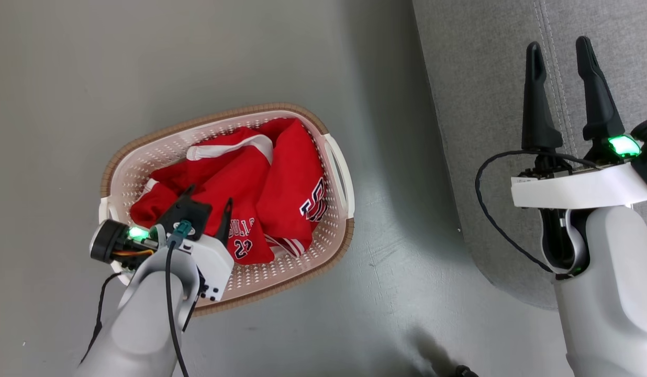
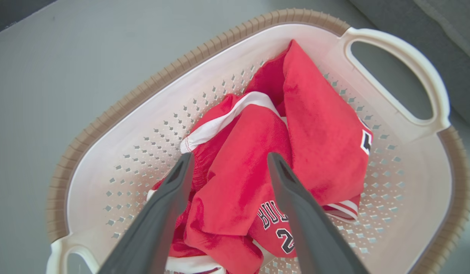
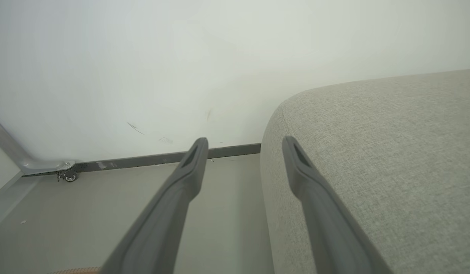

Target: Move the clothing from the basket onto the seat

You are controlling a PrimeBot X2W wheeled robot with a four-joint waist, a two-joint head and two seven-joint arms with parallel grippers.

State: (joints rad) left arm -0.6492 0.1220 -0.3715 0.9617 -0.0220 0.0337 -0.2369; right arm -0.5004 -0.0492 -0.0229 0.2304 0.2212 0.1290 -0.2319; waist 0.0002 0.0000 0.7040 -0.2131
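The clothing (image 1: 281, 183) lies heaped in the basket (image 1: 145, 159), none of it lifted yet. The left gripper (image 2: 231, 156) hangs poised over the red pile, jaws wide and empty. The right gripper (image 1: 559, 46), equally wide and empty, hovers over the seat (image 1: 486, 78) beside the basket. No garment shows on the seat, so I judge the whole transfer remains.

Crumpled red clothing (image 1: 250, 199) in basket (image 1: 145, 152)
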